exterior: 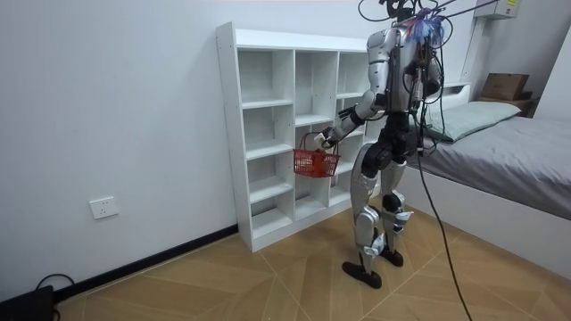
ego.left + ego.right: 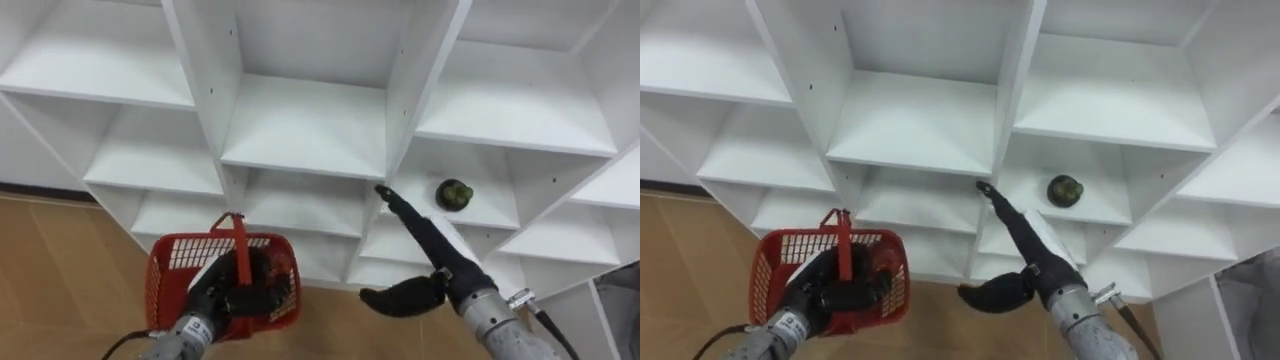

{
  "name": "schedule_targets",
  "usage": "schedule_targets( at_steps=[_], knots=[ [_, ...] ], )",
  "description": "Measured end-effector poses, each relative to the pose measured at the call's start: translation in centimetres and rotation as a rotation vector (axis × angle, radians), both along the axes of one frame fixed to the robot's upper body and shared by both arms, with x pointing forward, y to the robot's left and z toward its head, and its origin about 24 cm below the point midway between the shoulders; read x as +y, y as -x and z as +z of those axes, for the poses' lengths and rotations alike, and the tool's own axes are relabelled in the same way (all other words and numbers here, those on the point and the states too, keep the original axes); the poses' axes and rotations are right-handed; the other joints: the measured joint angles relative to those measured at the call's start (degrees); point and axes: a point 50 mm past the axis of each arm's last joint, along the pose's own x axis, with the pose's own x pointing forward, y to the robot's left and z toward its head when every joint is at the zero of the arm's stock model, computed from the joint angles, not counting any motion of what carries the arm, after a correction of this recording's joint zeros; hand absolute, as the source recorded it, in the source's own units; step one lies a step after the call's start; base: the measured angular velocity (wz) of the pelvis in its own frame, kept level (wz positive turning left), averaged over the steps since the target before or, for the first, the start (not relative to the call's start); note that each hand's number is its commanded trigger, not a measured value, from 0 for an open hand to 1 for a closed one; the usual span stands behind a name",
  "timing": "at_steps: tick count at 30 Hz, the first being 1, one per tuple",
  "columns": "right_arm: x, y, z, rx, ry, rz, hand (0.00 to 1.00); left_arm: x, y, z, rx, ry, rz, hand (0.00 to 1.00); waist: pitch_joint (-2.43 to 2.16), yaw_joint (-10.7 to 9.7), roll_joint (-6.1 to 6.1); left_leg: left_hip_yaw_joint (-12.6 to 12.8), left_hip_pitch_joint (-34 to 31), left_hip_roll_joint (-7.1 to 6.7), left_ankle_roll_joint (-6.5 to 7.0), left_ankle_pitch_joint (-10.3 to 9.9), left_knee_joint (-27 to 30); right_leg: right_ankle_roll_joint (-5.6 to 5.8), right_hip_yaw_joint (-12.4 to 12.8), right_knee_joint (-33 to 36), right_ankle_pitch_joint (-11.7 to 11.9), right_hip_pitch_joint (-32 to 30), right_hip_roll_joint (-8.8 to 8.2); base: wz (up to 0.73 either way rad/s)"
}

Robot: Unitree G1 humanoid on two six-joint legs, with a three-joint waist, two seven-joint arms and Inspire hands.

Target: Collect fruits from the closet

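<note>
A dark green round fruit (image 2: 455, 194) lies on a shelf in the right column of the white closet (image 2: 300, 130). My right hand (image 2: 432, 252) is open, its straight fingers stretched toward the upright board just left of that fruit, a short way from it. My left hand (image 2: 214, 296) is shut on the handle of a red plastic basket (image 2: 162, 272), held low in front of the closet's lower shelves. My hand covers most of the basket's inside. In the room view I stand upright facing the closet (image 1: 268, 134), the basket (image 1: 314, 162) at hip height.
The other closet compartments in view are bare white shelves. A wooden floor (image 2: 60, 270) lies below. In the room view a bed (image 1: 508, 152) stands at the right behind me, and a wall socket (image 1: 104, 208) is at the left.
</note>
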Motion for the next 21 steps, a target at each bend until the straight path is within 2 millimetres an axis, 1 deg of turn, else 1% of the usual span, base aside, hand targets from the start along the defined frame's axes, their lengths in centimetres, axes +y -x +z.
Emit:
schedule_targets(
  at_steps=[1, 2, 4, 5, 7, 8, 10, 12, 15, 16, 18, 21],
  knots=[
    [-0.1, 0.2, -0.1, 0.008, 0.000, -0.009, 0.00, 0.1, 0.1, 0.0, 0.002, 0.081, 0.042, 1.00, -0.02, -0.08, -0.03, 0.01, 0.10, -0.01, 0.00, -0.01, -0.02, 0.01, 0.19, 0.02, 0.01, 0.13, -0.02, -0.11],
    [-0.1, 0.3, -0.2, 0.014, 0.001, -0.012, 0.00, 0.1, 0.2, 0.0, 0.003, 0.115, 0.056, 1.00, -0.05, -0.07, -0.11, 0.03, 0.26, -0.01, -0.01, -0.03, -0.06, 0.01, 0.39, 0.04, 0.01, 0.15, -0.01, -0.15],
    [-0.6, 0.9, -0.6, 0.039, -0.003, -0.038, 0.00, 0.0, 0.7, -0.1, 0.008, 0.250, 0.099, 1.00, -0.09, -0.83, -0.06, 0.06, 1.13, -0.04, -0.09, -0.25, -0.01, 0.11, 0.53, -0.04, -0.06, 0.99, -0.02, -0.08],
    [-0.8, 0.9, -0.6, 0.044, -0.011, -0.050, 0.00, -0.1, 0.8, -0.2, 0.007, 0.287, 0.109, 1.00, -0.08, -1.05, -0.05, 0.07, 1.41, -0.05, -0.10, -0.26, 0.02, 0.13, 0.52, -0.10, -0.07, 1.29, -0.04, 0.00],
    [-1.5, 1.1, -1.0, 0.068, -0.058, -0.108, 0.00, 0.1, 1.2, -0.2, 0.001, 0.445, 0.182, 1.00, -0.09, -1.67, -0.05, 0.03, 2.40, -0.06, -0.15, -0.35, 0.05, 0.18, 0.70, -0.10, -0.26, 2.31, -0.04, 0.00],
    [-1.6, 1.2, -1.1, 0.074, -0.067, -0.124, 0.00, 0.1, 1.3, -0.2, -0.004, 0.476, 0.196, 1.00, -0.09, -1.76, -0.05, 0.03, 2.54, -0.05, -0.16, -0.39, 0.05, 0.15, 0.78, -0.06, -0.30, 2.38, -0.01, -0.05],
    [-1.9, 1.4, -1.4, 0.094, -0.108, -0.175, 0.00, 0.1, 1.6, 0.3, -0.038, 0.608, 0.247, 1.00, -0.10, -2.03, -0.03, 0.05, 2.69, 0.09, -0.18, -0.64, 0.27, 0.12, 1.07, 0.37, -0.47, 2.33, 0.18, -0.02],
    [-2.0, 1.7, -1.7, 0.104, -0.110, -0.191, 0.00, 0.0, 1.9, 0.4, -0.051, 0.646, 0.243, 1.00, -0.10, -2.14, -0.01, 0.03, 3.02, 0.12, -0.16, -0.89, 0.60, 0.12, 1.15, 0.97, -0.80, 2.43, 0.18, 0.00],
    [-2.5, 2.1, -2.6, 0.137, -0.089, -0.233, 0.00, -0.3, 2.3, 0.3, -0.035, 0.648, 0.212, 1.00, -0.19, -2.27, 0.08, 0.03, 3.83, 0.12, -0.09, -1.14, 0.94, 0.17, 0.98, 0.88, -0.85, 3.14, 0.49, 0.00],
    [-2.6, 2.3, -2.8, 0.144, -0.081, -0.250, 0.00, -0.4, 2.6, 0.1, -0.026, 0.648, 0.213, 1.00, -0.49, -2.18, 0.39, 0.09, 3.89, 0.16, -0.05, -1.36, 1.13, 0.19, 1.02, 0.88, -0.87, 3.14, 0.56, 0.00],
    [-2.9, 2.4, -3.0, 0.146, -0.070, -0.277, 0.00, -0.4, 3.1, -0.1, -0.010, 0.649, 0.218, 1.00, -0.86, -2.32, 0.76, 0.12, 4.02, 0.15, -0.02, -1.49, 1.26, 0.20, 0.87, 0.98, -0.88, 3.23, 0.55, -0.03],
    [-3.2, 2.5, -3.1, 0.140, -0.056, -0.309, 0.00, -0.3, 3.4, -0.2, 0.004, 0.648, 0.219, 1.00, -0.71, -2.55, 1.18, 0.15, 4.50, 0.13, -0.02, -1.48, 1.05, 0.21, 0.84, 0.99, -0.86, 3.58, 0.54, 0.00]
  ],
)
